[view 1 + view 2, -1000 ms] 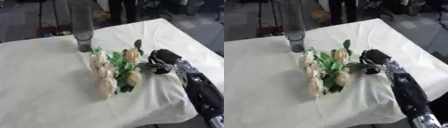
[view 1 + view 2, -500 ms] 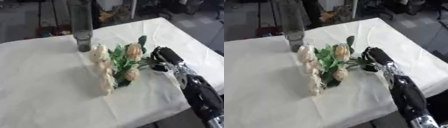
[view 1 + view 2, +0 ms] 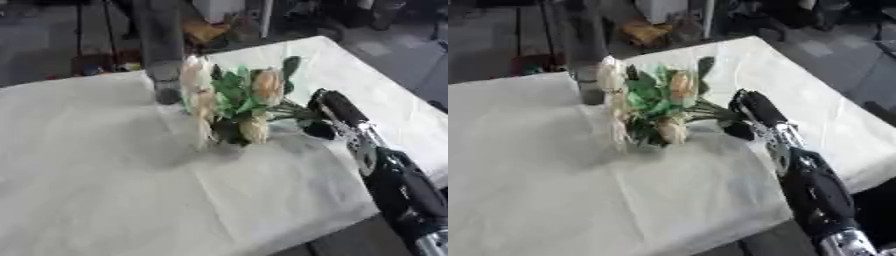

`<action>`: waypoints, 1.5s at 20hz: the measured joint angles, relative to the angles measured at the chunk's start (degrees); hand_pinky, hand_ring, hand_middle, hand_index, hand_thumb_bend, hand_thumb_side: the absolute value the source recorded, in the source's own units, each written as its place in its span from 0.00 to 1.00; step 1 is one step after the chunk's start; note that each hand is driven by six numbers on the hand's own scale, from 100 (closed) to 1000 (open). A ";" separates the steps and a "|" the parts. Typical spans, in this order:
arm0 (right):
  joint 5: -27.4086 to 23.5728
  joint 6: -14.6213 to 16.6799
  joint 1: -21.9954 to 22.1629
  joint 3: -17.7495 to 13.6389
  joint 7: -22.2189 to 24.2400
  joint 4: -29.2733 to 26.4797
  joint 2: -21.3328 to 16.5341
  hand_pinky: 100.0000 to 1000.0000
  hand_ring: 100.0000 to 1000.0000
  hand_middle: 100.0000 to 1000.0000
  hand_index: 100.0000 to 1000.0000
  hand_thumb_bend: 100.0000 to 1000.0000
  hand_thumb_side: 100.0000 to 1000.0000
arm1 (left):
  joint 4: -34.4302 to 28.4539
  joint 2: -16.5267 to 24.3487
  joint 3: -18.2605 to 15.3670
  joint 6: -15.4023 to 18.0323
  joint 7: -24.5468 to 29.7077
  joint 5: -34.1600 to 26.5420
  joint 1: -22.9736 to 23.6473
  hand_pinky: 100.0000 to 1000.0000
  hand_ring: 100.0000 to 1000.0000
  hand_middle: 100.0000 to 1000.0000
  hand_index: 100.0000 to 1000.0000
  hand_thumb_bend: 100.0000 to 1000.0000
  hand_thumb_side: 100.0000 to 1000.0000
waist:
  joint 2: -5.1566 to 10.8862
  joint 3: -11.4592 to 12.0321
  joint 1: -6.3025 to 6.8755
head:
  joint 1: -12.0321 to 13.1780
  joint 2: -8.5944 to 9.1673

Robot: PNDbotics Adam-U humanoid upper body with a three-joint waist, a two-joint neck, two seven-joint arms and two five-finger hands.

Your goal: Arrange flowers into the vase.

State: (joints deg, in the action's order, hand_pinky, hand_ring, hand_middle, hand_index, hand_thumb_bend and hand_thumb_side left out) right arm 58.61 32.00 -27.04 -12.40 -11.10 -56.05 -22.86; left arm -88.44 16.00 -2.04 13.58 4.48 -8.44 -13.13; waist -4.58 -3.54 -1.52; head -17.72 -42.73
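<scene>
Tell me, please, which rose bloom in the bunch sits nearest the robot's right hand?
The peach-coloured bloom high on the bunch's right side, closest to the right hand; the paler cream blooms lie further left, toward the vase.

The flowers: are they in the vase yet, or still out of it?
Out. The flowers sit bunched beside the vase, stems held in the right robot hand above the white cloth.

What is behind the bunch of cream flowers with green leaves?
Behind the bunch of cream flowers stands the tall grey glass vase on the white tablecloth. The blooms cover part of the vase's base.
</scene>
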 measured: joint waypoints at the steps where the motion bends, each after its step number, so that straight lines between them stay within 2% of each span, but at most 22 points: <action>1: -1.29 0.00 -0.20 -0.07 0.47 -0.52 0.00 0.00 0.00 0.00 0.01 0.00 0.75 | 0.00 -0.09 0.00 0.00 0.01 0.00 0.00 0.55 0.62 0.72 0.79 0.75 0.78 | 0.01 0.00 -0.01 | 0.00 0.00; 8: -8.66 -0.93 -1.26 -1.10 3.13 -4.48 -0.03 0.00 0.00 0.00 0.00 0.00 0.78 | 0.00 -0.16 0.00 0.00 0.01 0.00 0.00 0.55 0.62 0.72 0.79 0.74 0.78 | 0.06 0.02 -0.24 | 0.00 0.00; 13: -13.39 -2.65 -1.92 -1.79 5.87 -5.90 -0.03 0.00 0.00 0.00 0.00 0.00 0.77 | 0.00 -0.16 0.00 0.00 0.01 -0.03 0.00 0.55 0.62 0.72 0.79 0.74 0.78 | 0.10 0.03 -0.25 | 0.00 0.00; 14: -14.45 -3.04 -2.26 -1.82 6.51 -6.06 -0.03 0.00 0.00 0.00 0.00 0.00 0.81 | 0.00 -0.16 0.00 0.00 0.01 -0.04 0.00 0.55 0.62 0.72 0.79 0.74 0.78 | 0.16 0.04 -0.25 | 0.00 0.00; 16: -16.36 -3.75 -3.11 -1.93 7.86 -6.29 -0.04 0.00 0.00 0.00 0.00 0.00 0.74 | 0.00 -0.16 0.00 0.00 0.02 -0.05 0.00 0.55 0.62 0.72 0.79 0.74 0.78 | 0.33 0.07 -0.27 | 0.00 0.00; 19: -19.04 -4.53 -5.01 -2.00 10.10 -6.62 -0.17 0.00 0.00 0.00 0.00 0.00 0.56 | 0.01 -0.17 0.00 -0.02 0.05 -0.06 0.01 0.55 0.62 0.72 0.79 0.74 0.78 | 0.45 0.17 -0.32 | -0.04 0.00; 20: -19.68 -4.67 -5.84 -1.99 10.95 -6.73 -0.27 0.00 0.00 0.00 0.00 0.00 0.47 | 0.02 -0.17 0.00 -0.05 0.08 -0.06 0.01 0.55 0.62 0.72 0.79 0.74 0.78 | 0.53 0.28 -0.34 | -0.06 0.00; 22: -20.91 -4.89 -7.82 -1.83 12.59 -6.76 -0.73 0.00 0.00 0.00 0.00 0.00 0.39 | 0.03 -0.17 0.00 -0.10 0.13 -0.06 0.03 0.55 0.62 0.72 0.79 0.74 0.78 | 0.73 0.40 -0.46 | -0.10 0.00; 25: -22.67 -5.51 -10.87 -1.73 14.41 -6.72 -1.31 0.00 0.00 0.00 0.00 0.00 0.34 | 0.16 -0.18 0.00 -0.15 0.20 -0.06 0.07 0.55 0.62 0.72 0.79 0.74 0.78 | 0.84 0.59 -0.69 | -0.11 0.00; 30: -25.30 -7.38 -16.04 -1.81 16.01 -5.47 -2.09 0.00 0.00 0.00 0.00 0.00 0.35 | 0.30 -0.18 0.02 -0.19 0.27 -0.06 0.10 0.55 0.62 0.72 0.79 0.74 0.78 | 1.00 1.18 -0.70 | -0.36 0.02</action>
State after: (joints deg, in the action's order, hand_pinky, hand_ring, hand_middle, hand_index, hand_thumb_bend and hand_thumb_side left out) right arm 33.31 24.62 -43.08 -14.21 4.91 -61.53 -24.95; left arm -88.14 15.82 -2.02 13.39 4.75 -8.50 -13.03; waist -3.57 -2.37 -2.22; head -18.08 -42.70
